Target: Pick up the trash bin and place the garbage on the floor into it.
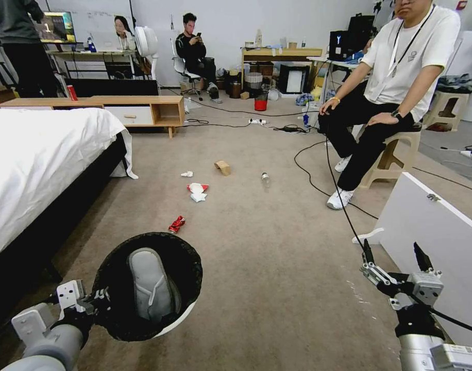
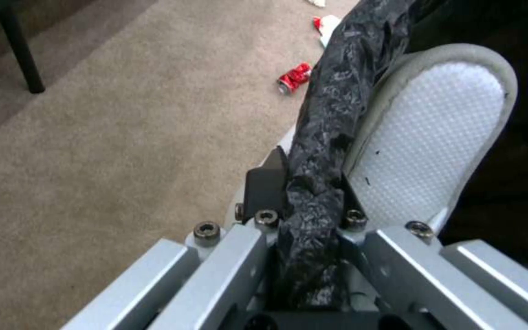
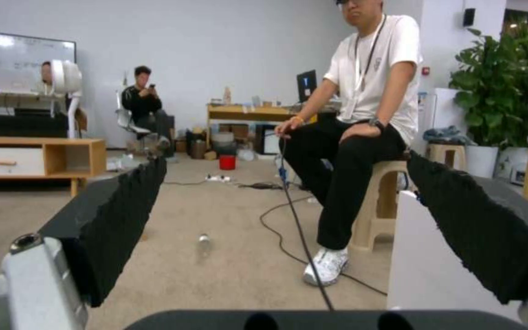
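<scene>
Trash bin [image 1: 143,330] hangs by its rim from the clamped left claw [image 1: 99,298], so the right claw [image 1: 394,257], fingers apart, is free for the garbage [image 1: 177,224].

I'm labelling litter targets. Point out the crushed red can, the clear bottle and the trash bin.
crushed red can [image 1: 177,224], head view, its middle.
clear bottle [image 1: 266,180], head view, its body.
trash bin [image 1: 187,257], head view, bag-covered rim.
</scene>
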Available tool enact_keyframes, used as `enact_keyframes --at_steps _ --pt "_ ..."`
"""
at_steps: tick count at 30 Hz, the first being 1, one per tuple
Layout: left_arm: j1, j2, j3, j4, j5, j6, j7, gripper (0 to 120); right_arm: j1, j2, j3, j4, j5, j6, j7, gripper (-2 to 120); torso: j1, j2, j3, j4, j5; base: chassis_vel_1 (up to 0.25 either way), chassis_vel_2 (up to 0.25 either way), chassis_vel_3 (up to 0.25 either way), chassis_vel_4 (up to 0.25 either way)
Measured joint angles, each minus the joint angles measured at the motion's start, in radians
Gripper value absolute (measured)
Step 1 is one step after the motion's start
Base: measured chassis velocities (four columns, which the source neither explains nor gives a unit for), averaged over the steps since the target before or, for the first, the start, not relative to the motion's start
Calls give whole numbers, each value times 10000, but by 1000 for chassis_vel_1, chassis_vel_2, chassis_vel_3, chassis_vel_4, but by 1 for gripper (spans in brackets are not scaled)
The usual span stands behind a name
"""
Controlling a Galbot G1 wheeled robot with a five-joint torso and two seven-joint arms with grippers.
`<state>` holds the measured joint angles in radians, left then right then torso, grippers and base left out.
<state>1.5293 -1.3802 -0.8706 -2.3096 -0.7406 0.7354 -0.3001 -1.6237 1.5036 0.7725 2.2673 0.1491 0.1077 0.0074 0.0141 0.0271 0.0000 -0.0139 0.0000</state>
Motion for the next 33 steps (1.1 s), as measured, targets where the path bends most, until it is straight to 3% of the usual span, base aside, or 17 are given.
enact_keyframes --at_steps 33 --pt "-61 14 10 115 108 1 139 2 -20 71 8 -138 -233 113 -229 100 0 0 0 0 0 0 0 0 0"
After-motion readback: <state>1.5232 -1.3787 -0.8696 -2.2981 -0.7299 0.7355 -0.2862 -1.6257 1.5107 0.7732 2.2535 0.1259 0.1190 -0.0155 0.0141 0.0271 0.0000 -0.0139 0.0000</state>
